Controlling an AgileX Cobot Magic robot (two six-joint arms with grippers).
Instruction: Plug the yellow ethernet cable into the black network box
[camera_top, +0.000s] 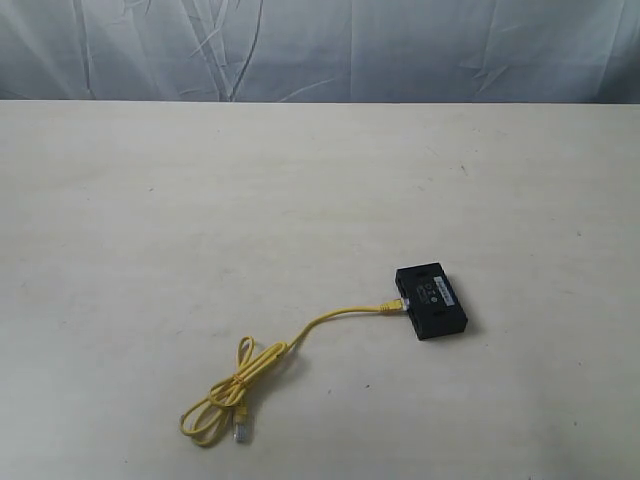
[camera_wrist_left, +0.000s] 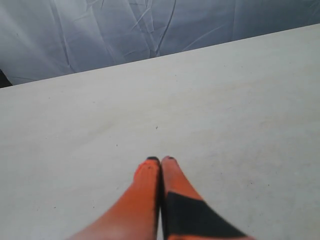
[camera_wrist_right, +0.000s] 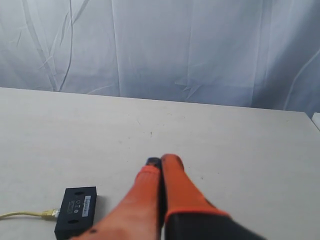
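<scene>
The black network box lies flat on the table, right of centre toward the front. The yellow ethernet cable has one plug seated in the box's left side; from there it runs left and forward into a loose loop, with the free clear plug lying on the table. Neither gripper appears in the exterior view. My right gripper is shut with nothing in it, above the table beside the box; the cable end shows there too. My left gripper is shut over bare table.
The pale table stretches wide, and its far edge meets a wrinkled grey-blue cloth backdrop. In the right wrist view the table's side edge shows at the frame's edge.
</scene>
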